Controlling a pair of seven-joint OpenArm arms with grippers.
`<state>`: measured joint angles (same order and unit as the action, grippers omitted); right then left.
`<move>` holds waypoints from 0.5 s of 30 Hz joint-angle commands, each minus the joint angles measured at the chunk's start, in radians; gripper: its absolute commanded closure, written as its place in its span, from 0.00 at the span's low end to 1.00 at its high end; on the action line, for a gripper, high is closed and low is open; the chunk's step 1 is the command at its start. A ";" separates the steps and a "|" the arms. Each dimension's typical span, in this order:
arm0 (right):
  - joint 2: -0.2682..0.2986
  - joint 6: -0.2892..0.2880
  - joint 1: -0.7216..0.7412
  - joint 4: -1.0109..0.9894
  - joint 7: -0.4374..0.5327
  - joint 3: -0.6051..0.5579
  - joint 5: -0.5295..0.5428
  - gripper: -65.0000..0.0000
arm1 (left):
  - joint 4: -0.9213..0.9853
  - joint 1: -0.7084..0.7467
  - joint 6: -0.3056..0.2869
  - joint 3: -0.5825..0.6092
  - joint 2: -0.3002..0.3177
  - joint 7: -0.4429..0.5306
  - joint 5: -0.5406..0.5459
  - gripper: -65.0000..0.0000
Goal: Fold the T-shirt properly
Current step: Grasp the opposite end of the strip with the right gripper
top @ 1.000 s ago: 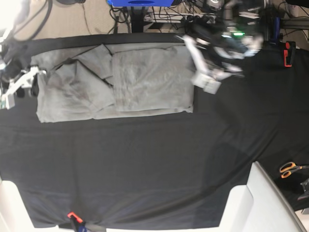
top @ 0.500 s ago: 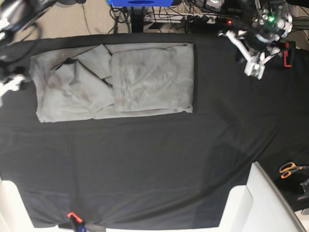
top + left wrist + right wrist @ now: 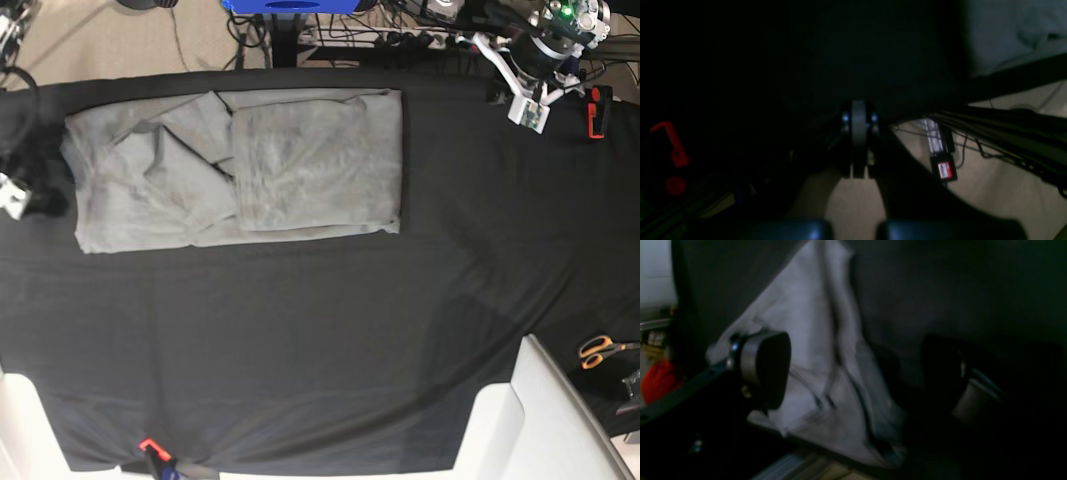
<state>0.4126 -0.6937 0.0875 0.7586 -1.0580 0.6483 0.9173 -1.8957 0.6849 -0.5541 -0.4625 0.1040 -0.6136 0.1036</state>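
From above, the T-shirt (image 3: 235, 165) lies flat near the far edge of the tabletop (image 3: 300, 340), which has a black cloth over it. The shirt looks partly folded: one side lies smooth and square, and the other side is bumpy with flaps laid over. The left gripper (image 3: 530, 100) is up by the far corner, well away from the shirt, maybe to stay out of the way. The right gripper (image 3: 15, 195) sits just beside the bumpy end, so I think it may go there next. Orange scissors (image 3: 600, 349) and a red clamp (image 3: 596, 112) sit off to the side.

The left wrist view is very dark. The left gripper (image 3: 858, 140) looks pressed together and holds nothing. Past it I see tan floor and cables.

In the right wrist view, the right gripper (image 3: 867, 370) is wide apart and holds nothing. The shirt (image 3: 813, 366) lies crumpled between its fingers (image 3: 765, 366).
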 commanded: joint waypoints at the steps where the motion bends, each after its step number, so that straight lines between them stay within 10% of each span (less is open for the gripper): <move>1: 0.019 -0.004 0.001 -0.020 -0.006 -0.009 0.007 0.10 | -0.014 0.008 -0.002 -0.006 -0.002 0.019 0.005 1.00; 15: -0.005 -0.004 -0.041 -0.038 -0.014 -0.244 0.007 0.10 | -0.011 0.008 -0.002 -0.003 -0.003 0.019 0.005 1.00</move>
<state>0.4175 -0.7197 0.0586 0.7273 -1.0267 0.4152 0.9966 -1.8938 0.6842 -0.5545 -0.4633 0.0948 -0.6125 0.1020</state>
